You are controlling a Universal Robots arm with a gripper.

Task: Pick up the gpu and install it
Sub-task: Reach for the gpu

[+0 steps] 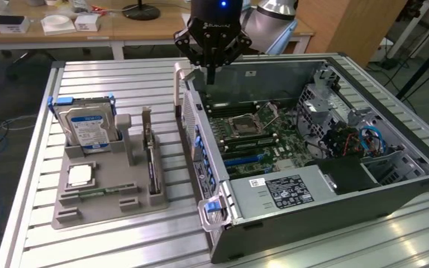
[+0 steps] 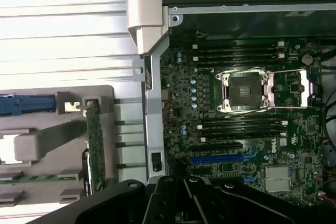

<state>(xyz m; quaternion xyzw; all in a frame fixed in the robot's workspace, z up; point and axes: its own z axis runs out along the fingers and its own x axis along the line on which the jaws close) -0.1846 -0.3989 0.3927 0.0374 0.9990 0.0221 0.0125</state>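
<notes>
Overhead, the claw [image 1: 210, 78] hangs shut; gpu [image 1: 152, 161] stands in tray [image 1: 103, 200].

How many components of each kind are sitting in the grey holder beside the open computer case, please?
Hard drive: 1
gpu: 1
Processor chip: 1
RAM stick: 1
Total: 4

Dark gpu [image 1: 152, 167], green motherboard [image 1: 274, 137] (blue slot [image 2: 220, 158]).
</notes>
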